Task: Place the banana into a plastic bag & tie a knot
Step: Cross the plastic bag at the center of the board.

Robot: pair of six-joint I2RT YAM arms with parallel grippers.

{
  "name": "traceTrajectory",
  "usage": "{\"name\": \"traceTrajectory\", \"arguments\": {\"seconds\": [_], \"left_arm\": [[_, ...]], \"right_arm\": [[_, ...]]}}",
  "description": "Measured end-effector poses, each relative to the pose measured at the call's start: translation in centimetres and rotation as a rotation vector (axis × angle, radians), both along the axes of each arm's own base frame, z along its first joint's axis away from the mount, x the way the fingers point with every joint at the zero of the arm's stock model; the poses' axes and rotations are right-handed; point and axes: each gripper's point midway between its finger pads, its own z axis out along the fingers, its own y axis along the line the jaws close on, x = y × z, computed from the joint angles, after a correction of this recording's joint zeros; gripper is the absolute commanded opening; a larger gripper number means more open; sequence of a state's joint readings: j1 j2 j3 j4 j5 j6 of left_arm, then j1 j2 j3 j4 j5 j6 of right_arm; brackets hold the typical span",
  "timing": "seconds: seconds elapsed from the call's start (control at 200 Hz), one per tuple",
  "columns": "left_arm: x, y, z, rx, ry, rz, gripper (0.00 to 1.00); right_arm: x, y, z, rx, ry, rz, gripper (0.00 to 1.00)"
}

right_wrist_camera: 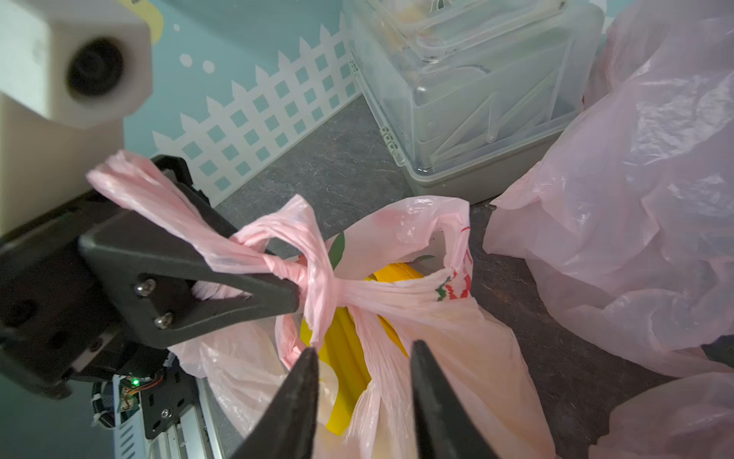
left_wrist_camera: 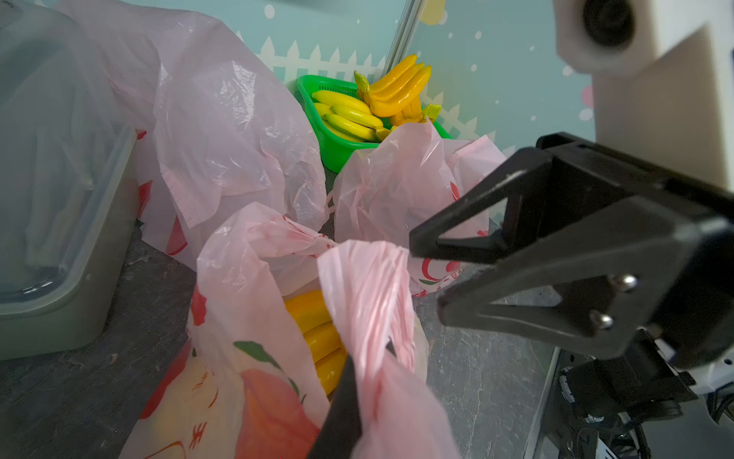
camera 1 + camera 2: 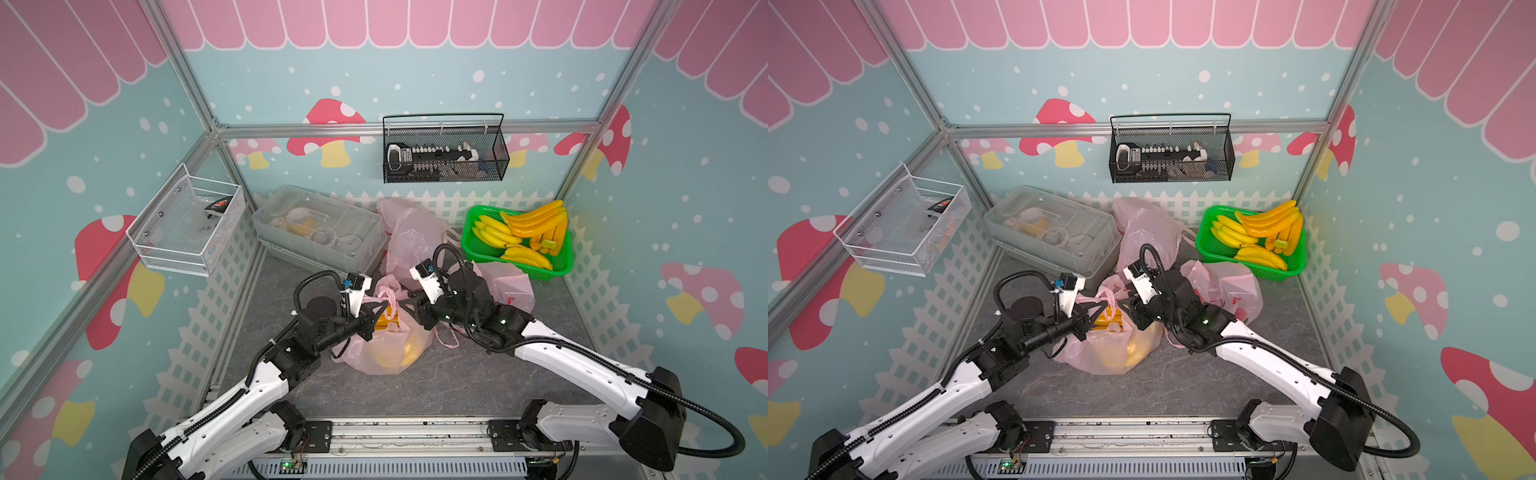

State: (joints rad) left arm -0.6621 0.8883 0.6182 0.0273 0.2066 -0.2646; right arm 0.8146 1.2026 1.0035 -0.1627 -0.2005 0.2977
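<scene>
Grey tabletop (image 3: 415,386): banana (image 1: 349,357) in bag (image 3: 386,353). Left gripper (image 1: 286,286) clamped on twisted handle (image 1: 167,206). Right gripper (image 1: 365,349) spread, empty. Handle crossing (image 1: 321,282) just ahead of right gripper.

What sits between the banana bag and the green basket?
A crumpled pink plastic bag lies between the banana bag and the green basket, clearest in the left wrist view.

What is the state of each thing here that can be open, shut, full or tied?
Bag, handles crossed and twisted together, mouth not closed.
Banana, inside the bag.
Left end effector, shut on a bag handle.
Right end effector, open, holding nothing.
Basket, full of bananas.
Box, lid on.
</scene>
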Motion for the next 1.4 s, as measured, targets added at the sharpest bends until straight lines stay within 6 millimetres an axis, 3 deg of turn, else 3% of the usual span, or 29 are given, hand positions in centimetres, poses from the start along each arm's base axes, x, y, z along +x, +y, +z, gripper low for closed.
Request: {"name": "traceTrajectory", "arguments": {"seconds": [0.21,0.43,0.73,0.981,1.151,1.286,1.401], "left_arm": [[-1.0,-0.9,0.0,0.025,-0.040,-0.050,0.00],[-2.5,-1.4,0.0,0.036,-0.086,-0.099,0.00],[-3.0,-1.8,-0.1,0.041,-0.098,-0.137,0.00],[-3.7,-2.5,-0.1,0.037,-0.100,-0.187,0.00],[-3.9,-2.7,-0.2,0.038,-0.098,-0.205,0.00],[-3.9,-2.7,-0.3,0.041,-0.098,-0.201,0.03],[-3.7,-2.5,-0.3,0.043,-0.099,-0.187,0.16]], "right_arm": [[-2.7,-0.1,0.8,-0.044,-0.101,0.188,0.66],[-2.7,-0.5,-0.7,-0.160,-0.208,0.273,0.67],[-2.3,0.7,-3.1,-0.220,-0.245,0.409,0.60],[-2.3,1.8,-3.5,-0.217,-0.249,0.473,0.40],[-2.1,2.0,-4.0,-0.236,-0.239,0.488,0.02],[-2.2,2.0,-4.2,-0.244,-0.229,0.489,0.00],[-1.6,2.0,-4.1,-0.252,-0.242,0.460,0.00]]}}
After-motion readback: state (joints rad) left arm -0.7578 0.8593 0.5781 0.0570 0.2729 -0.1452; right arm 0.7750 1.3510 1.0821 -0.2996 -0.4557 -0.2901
